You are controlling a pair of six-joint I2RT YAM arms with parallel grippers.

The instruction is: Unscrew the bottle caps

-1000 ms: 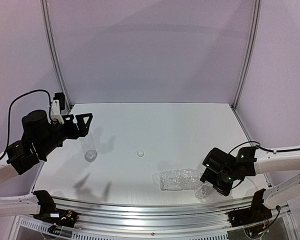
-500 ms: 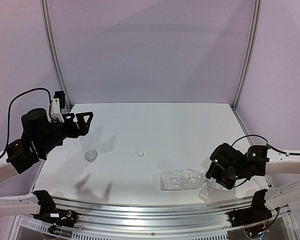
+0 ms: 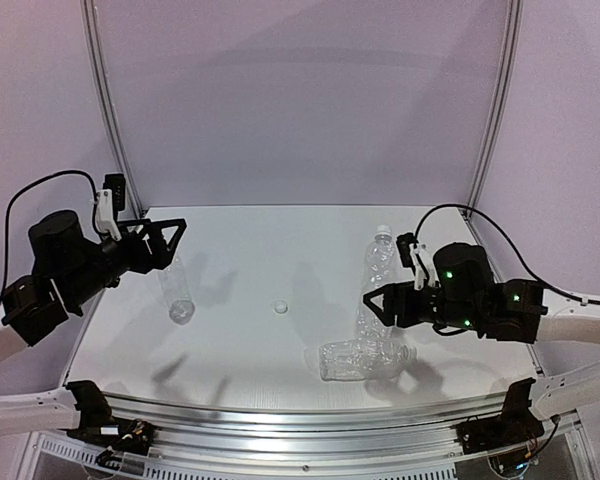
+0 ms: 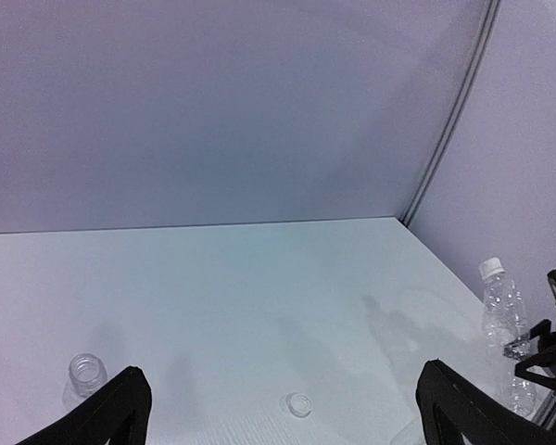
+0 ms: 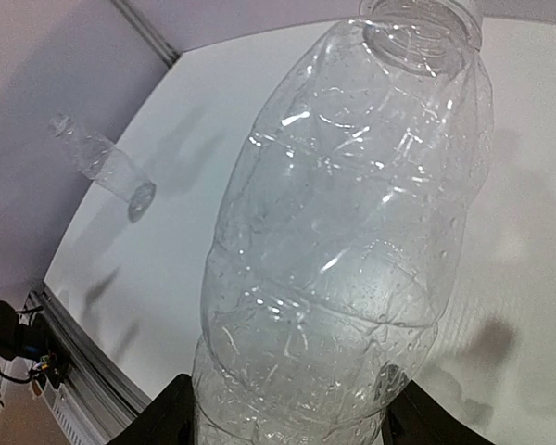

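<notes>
Only 1 plainly screwed on: the white cap (image 3: 383, 231), topping the capped bottle (image 3: 378, 262), upright now and well in from the worktop's right edge. A second ago down by the front right corner, low under the right gripper (image 3: 378, 306); since then lifted, swung inward and stood tall. Gripped at the lower body, 1 finger (image 5: 167, 422) on each side, closed against the crinkled plastic. Cannot tell whether resting on the surface or hanging just above it. As a judgement: neck and cap now presented for a twist, with no unscrewing of this one begun yet.

Just in front of it, near the front edge, a lying bottle (image 3: 365, 358) on its side, unmoved; cap state too hard to read. Mid-worktop, a loose cap (image 3: 279, 307), apart from everything else. Toward the left edge, an open bottle (image 3: 177, 290), standing, neck bare in the left wrist view. Hovering beside it, the left gripper (image 3: 176, 245): spread wide, empty, hardly shifted over that second, well apart from the white cap. Likely next: bringing that hand across.

Underneath, a matte white worktop (image 3: 280, 240) with a metal rail (image 3: 310, 415) along the front edge. Around it, plain pale lilac walls (image 3: 300, 100) and 2 slim metal uprights (image 3: 100, 100) at the back corners.
</notes>
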